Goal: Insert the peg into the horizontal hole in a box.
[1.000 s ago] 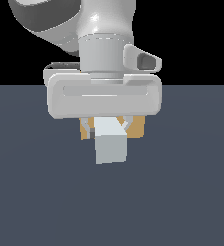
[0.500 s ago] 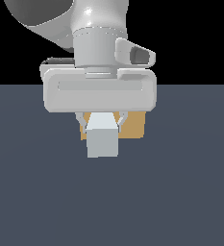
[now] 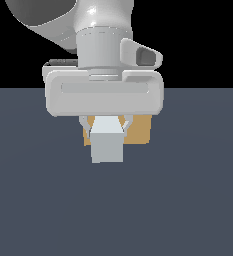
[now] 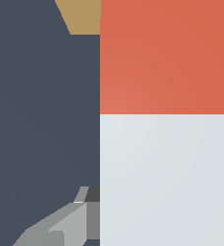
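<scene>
1. Now drifting toward the exterior view's left, exposing more of the box [image 3: 138, 131] behind.
2. Pinching the peg [image 3: 106, 145] between fingers [image 3: 86, 125], above the bench [image 3: 188, 200].
3. Probably aligning for insertion; hole hidden.

The arm [image 3: 73, 25] is pale grey-white with a smooth, slightly glossy surface and rounded, bulky links. A short cylinder-shaped wrist section [image 3: 104, 52] joins it to the hand below. On one side of this section, toward the exterior view's right, sits a small rounded housing [image 3: 143, 55] with a dark opening in its face. The gripper [image 3: 106, 131] has a wide, flat, light grey body with rounded corners and a long shallow groove along its front. Its fingers [image 3: 87, 127] are thin, darker grey and angular. In the wrist view one finger [image 4: 68, 223] appears as a faceted grey wedge with a darker inner part.
</scene>
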